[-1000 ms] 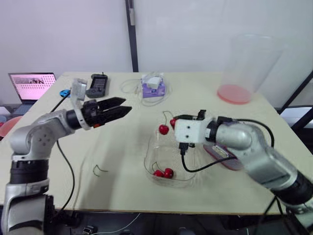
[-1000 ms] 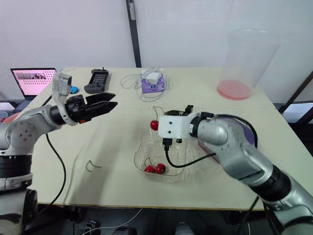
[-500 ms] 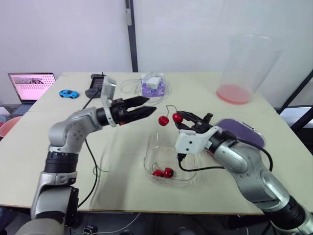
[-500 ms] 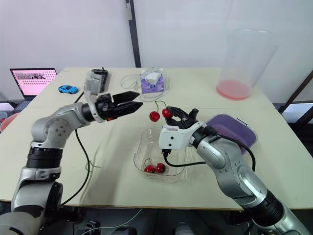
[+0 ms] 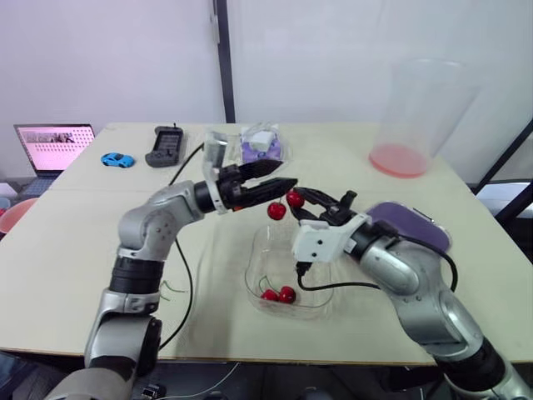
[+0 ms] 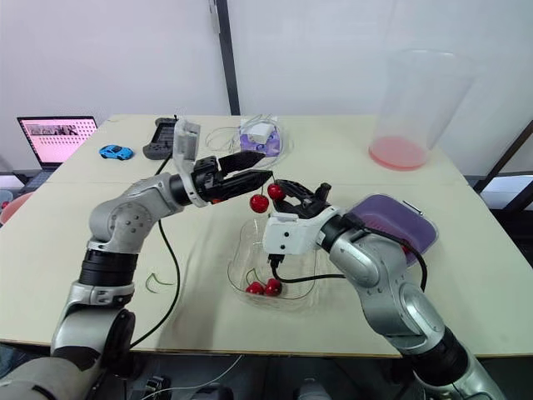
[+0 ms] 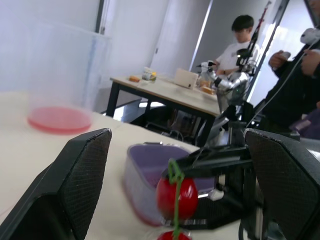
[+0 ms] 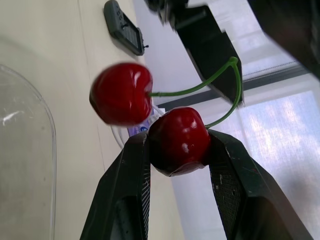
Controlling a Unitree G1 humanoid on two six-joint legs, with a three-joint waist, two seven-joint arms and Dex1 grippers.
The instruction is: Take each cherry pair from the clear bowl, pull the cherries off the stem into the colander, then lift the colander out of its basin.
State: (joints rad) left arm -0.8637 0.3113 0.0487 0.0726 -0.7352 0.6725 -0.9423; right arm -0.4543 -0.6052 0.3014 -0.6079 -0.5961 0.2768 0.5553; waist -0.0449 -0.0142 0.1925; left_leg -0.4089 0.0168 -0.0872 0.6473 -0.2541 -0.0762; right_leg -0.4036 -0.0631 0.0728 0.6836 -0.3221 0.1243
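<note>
The cherry pair hangs above the clear bowl, one cherry clamped in my right gripper. My left gripper is spread apart, facing the stem. I'd close squarely on it, then pull over the colander.
</note>
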